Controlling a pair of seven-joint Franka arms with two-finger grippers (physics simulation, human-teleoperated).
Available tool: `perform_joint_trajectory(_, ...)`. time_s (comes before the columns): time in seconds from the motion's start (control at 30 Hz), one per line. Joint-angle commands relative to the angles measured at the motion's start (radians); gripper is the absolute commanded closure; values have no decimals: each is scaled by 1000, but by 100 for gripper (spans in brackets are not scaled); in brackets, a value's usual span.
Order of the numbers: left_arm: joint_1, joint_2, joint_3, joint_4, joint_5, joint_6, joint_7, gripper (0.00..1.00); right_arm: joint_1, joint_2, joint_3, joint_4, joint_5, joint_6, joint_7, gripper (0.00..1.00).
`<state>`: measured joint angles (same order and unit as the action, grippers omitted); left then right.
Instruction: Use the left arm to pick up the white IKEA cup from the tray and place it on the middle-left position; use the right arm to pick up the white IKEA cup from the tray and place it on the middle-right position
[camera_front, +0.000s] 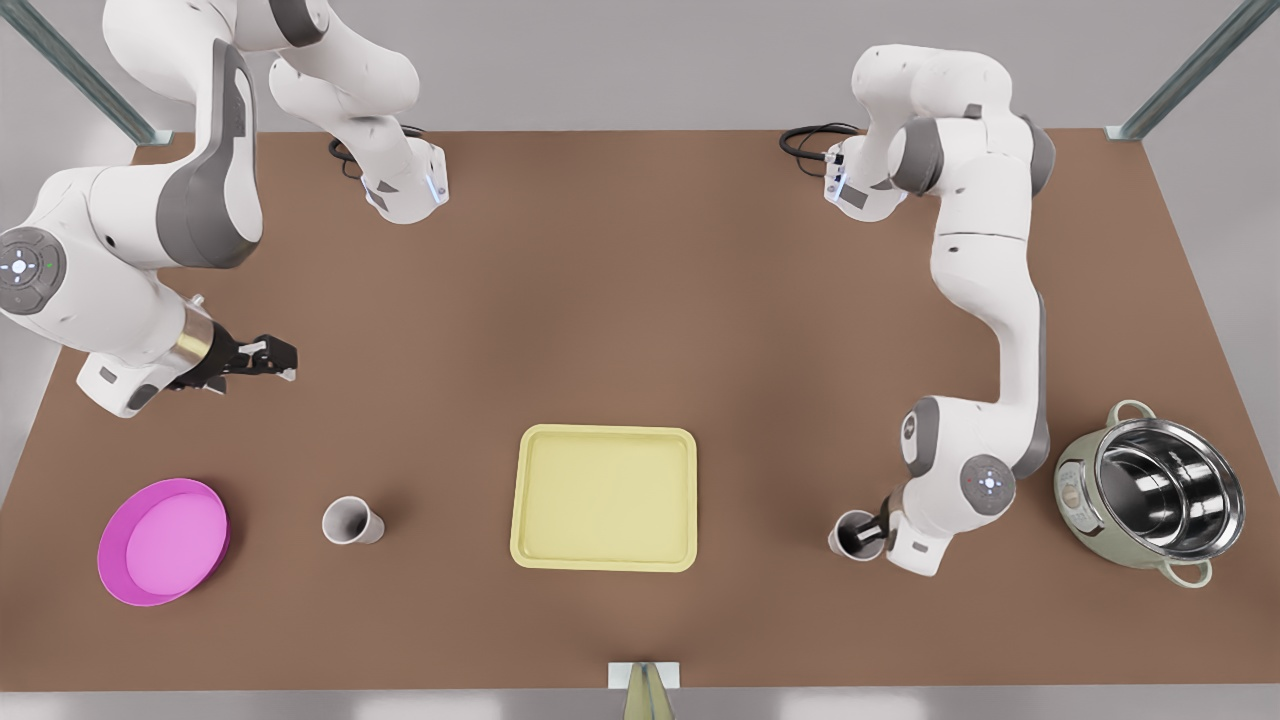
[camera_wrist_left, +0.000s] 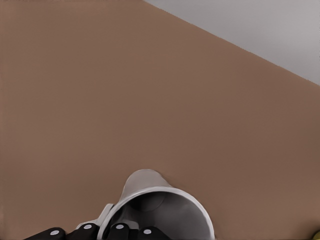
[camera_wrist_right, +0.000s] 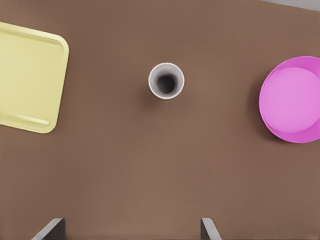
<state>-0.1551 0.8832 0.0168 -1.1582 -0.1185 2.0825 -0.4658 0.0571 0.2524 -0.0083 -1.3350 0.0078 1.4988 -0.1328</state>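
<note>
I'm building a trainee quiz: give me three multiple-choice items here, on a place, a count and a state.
1. The magenta dish lies: A on the tray; B on the table, front view's left; C in the pot.
2. White cups on the table: A one; B two; C three.
3. The right tool, raised at the front view's left, is: A open; B shut on a cup; C shut on the dish.
B: it rests on bare tabletop. B: first cup near the dish, second cup at the left tool. A: its fingertips stand apart.
</note>
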Motion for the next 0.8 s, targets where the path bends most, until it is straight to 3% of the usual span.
perform_joint_trajectory(0.0, 23, 2, 0, 0, -23, 1, 714, 84, 3, -1, 1, 0, 0, -6, 85, 0)
perform_joint_trajectory(0.23, 29, 36, 0, -6, -18, 14, 745, 83, 1, -1, 1, -1, 3, -6, 84, 0)
perform_joint_trajectory(0.3, 29, 42, 2, -8, -10, 33, 748, 78, -3, -1, -1, -1, 6, -6, 79, 0)
perform_joint_trajectory(0.33, 29, 45, 2, -8, -12, 33, 748, 67, -3, -1, -1, -1, 6, -6, 64, 0)
perform_joint_trajectory(0.37, 29, 45, 2, -8, -13, 33, 757, 0, -3, -1, -1, -1, 6, -6, 62, 0)
perform_joint_trajectory(0.6, 34, 4, 11, -6, -7, -12, 754, 0, -5, -1, -1, 0, 4, -6, 61, 0)
perform_joint_trajectory(0.7, 37, -219, 46, 0, -20, -326, 609, 0, -2, -1, -1, -1, 3, -6, 56, 0)
perform_joint_trajectory(0.77, 127, -444, 43, -18, -55, -611, 527, 0, 0, -1, -1, 0, 1, -6, 55, 0)
